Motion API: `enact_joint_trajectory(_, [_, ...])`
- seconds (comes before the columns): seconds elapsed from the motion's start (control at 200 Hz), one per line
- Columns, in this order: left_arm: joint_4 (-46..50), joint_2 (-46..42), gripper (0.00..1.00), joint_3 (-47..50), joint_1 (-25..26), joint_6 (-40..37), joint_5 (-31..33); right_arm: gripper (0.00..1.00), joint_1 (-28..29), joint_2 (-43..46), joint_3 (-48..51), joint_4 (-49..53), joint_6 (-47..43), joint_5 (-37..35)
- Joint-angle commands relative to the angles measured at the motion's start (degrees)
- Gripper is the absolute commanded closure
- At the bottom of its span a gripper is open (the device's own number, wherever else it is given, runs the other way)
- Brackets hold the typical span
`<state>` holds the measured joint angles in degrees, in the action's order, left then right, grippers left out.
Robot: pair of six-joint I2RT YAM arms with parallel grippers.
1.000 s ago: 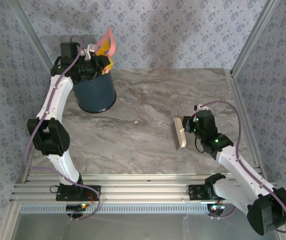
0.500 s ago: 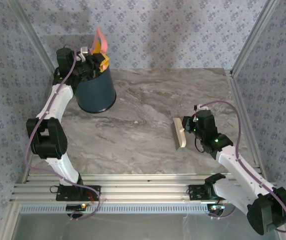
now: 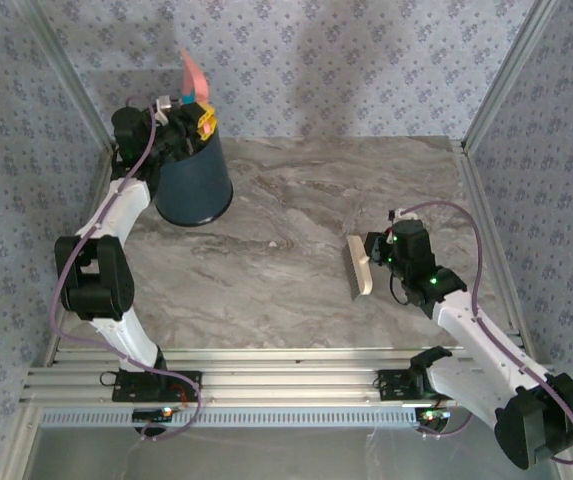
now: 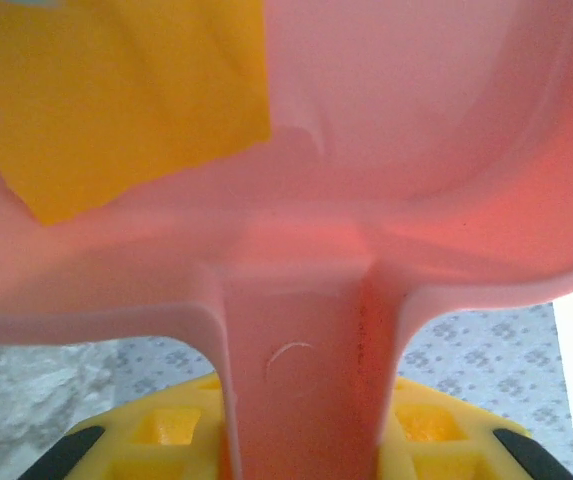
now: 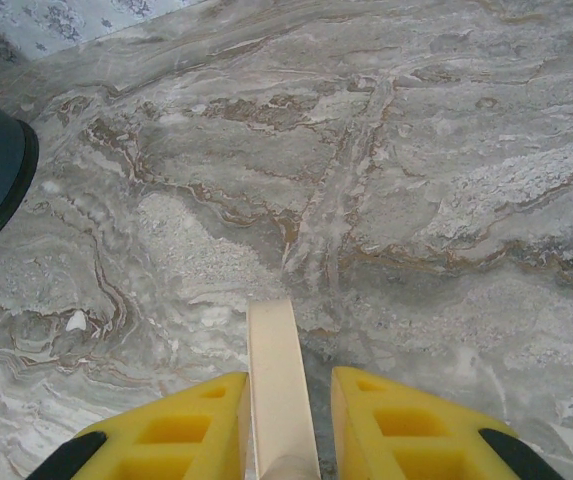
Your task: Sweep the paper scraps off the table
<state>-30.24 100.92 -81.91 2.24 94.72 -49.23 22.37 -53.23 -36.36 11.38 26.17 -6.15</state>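
Flat rectangular table (image 3: pixel 296 200), grey-beige with brownish marble veining, edged in aluminium framing. One orange-yellow paper scrap (image 4: pixel 116 100), flat, with straight cut edges and a pointed lower corner, lying against the inner surface of a pink dustpan (image 4: pixel 416 120) raised above the table.

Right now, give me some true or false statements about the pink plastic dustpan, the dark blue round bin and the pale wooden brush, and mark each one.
1. The left gripper is clamped on the handle of the pink plastic dustpan. True.
2. The dustpan lies flat on the grey marble-patterned table. False: it is raised and tipped steeply at the dark blue round bin.
3. An orange-yellow paper scrap sits against the inside of the dustpan. True.
4. The right gripper is open and empty. False: it is shut on the pale wooden brush.
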Motion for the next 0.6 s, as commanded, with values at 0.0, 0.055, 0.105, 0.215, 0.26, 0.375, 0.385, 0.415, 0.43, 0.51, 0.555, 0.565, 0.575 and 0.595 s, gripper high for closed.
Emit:
enact_joint_trajectory(0.0, [-11.3,-0.9,1.00,0.6,-0.3,6.0,1.3,1.00,-0.1,-0.6,-1.1,-0.5,0.7,0.5])
enact_joint_trajectory(0.055, [-13.0,-0.9,1.00,1.5,-0.3,7.2,1.8,1.00,-0.2,-0.7,-1.2,-0.6,0.7,0.7])
enact_joint_trajectory(0.105, [-14.9,-0.8,1.00,2.1,-0.4,8.4,2.2,1.00,-0.1,-0.9,-1.2,-0.6,0.7,0.7])
enact_joint_trajectory(0.215, [-20.0,-0.1,1.00,3.5,-0.4,12.6,3.6,1.00,0.0,-1.1,-1.4,-0.6,0.7,0.7])
enact_joint_trajectory(0.26, [-22.2,0.3,1.00,4.3,-0.3,14.7,4.6,1.00,0.0,-1.2,-1.5,-0.5,0.8,0.8])
enact_joint_trajectory(0.375, [-27.6,1.3,1.00,4.9,-0.1,18.6,6.0,1.00,0.0,-1.3,-1.5,-0.5,0.8,0.7])
enact_joint_trajectory(0.385, [-27.8,1.3,1.00,4.9,0.0,18.8,6.1,1.00,0.1,-1.3,-1.5,-0.5,0.8,0.8])
enact_joint_trajectory(0.415, [-28.4,1.4,1.00,5.0,0.0,19.3,6.4,1.00,0.1,-1.4,-1.6,-0.4,0.8,0.7])
enact_joint_trajectory(0.43, [-28.8,1.4,1.00,5.1,0.1,19.8,6.8,1.00,0.2,-1.4,-1.5,-0.5,0.8,0.7])
enact_joint_trajectory(0.51, [-31.6,2.0,1.00,5.9,0.4,22.2,8.2,1.00,0.1,-1.4,-1.6,-0.3,0.8,0.5])
enact_joint_trajectory(0.555, [-33.7,2.5,1.00,6.4,0.5,23.9,9.5,1.00,0.3,-1.5,-1.7,-0.3,0.8,0.5])
enact_joint_trajectory(0.565, [-34.1,2.7,1.00,6.5,0.6,24.2,9.7,1.00,0.2,-1.4,-1.7,-0.3,0.8,0.5])
enact_joint_trajectory(0.575, [-34.7,2.8,1.00,6.6,0.7,24.5,9.7,1.00,0.2,-1.4,-1.7,-0.3,0.8,0.4])
enact_joint_trajectory(0.595, [-35.5,3.0,1.00,6.7,0.7,25.3,10.1,1.00,0.2,-1.4,-1.6,-0.3,0.8,0.5])
